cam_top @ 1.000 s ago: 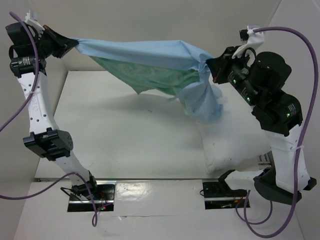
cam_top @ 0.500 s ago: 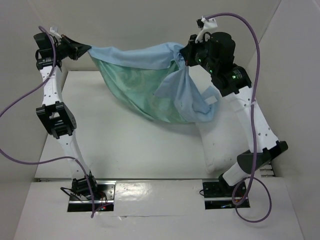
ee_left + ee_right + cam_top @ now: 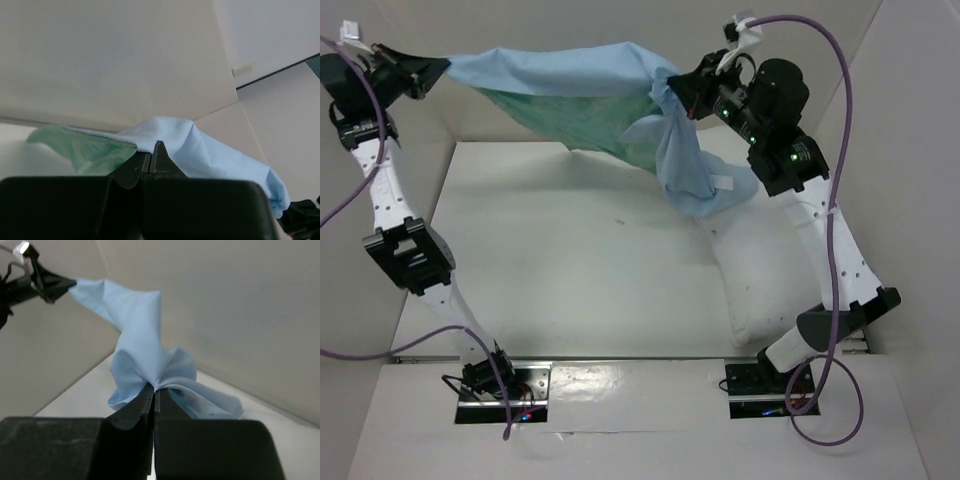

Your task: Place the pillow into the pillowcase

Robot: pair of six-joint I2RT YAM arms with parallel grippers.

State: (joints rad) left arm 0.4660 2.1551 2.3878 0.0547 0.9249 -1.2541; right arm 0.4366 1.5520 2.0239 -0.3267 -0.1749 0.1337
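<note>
The pillowcase (image 3: 570,75) hangs stretched in the air between both arms, light blue outside and sea-green inside (image 3: 590,125). My left gripper (image 3: 442,66) is shut on its far-left corner, high over the table's back left. My right gripper (image 3: 672,88) is shut on a bunched part at the back right, and a blue flap with a small white label (image 3: 724,181) dangles below it. In the left wrist view the cloth (image 3: 200,150) runs off from my left gripper (image 3: 152,150). In the right wrist view it (image 3: 140,340) rises from my right gripper (image 3: 155,388). The white pillow (image 3: 770,280) lies on the table at the right, under the right arm.
White walls (image 3: 620,20) enclose the table (image 3: 570,270) at the back and sides. Purple cables (image 3: 840,90) loop off both arms. The arm bases (image 3: 500,385) stand at the near edge.
Both grippers have kept hold of the pillowcase. The left arm swung back and to the left; the right gripper rose slightly. The cloth is stretched tighter and sags less.
</note>
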